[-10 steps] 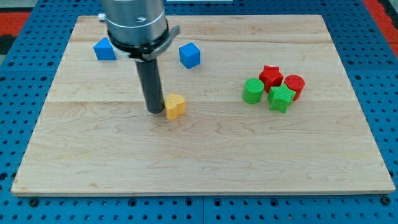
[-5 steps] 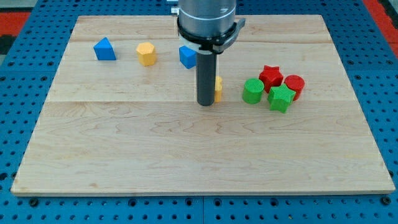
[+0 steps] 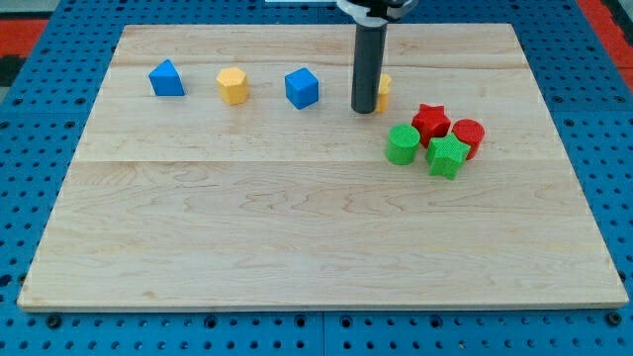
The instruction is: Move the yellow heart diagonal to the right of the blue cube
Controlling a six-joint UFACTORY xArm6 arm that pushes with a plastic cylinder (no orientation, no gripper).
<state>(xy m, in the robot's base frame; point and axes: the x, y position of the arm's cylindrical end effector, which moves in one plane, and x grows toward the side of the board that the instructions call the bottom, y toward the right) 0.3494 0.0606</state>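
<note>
The yellow heart (image 3: pixel 384 91) is mostly hidden behind my rod, in the upper middle of the board. My tip (image 3: pixel 364 110) rests on the board just left of the heart and touches it. The blue cube (image 3: pixel 302 87) sits to the left of my tip, with a gap between them. The heart lies to the right of the cube at about the same height in the view.
A blue triangular block (image 3: pixel 166 78) and a yellow hexagonal block (image 3: pixel 232 85) sit left of the cube. A red star (image 3: pixel 430 120), red cylinder (image 3: pixel 468 135), green cylinder (image 3: pixel 402 144) and green star (image 3: pixel 447 155) cluster right below the heart.
My tip has pushed the yellow heart from the board's middle up and to the right, past the blue cube. The arm has moved up with it.
</note>
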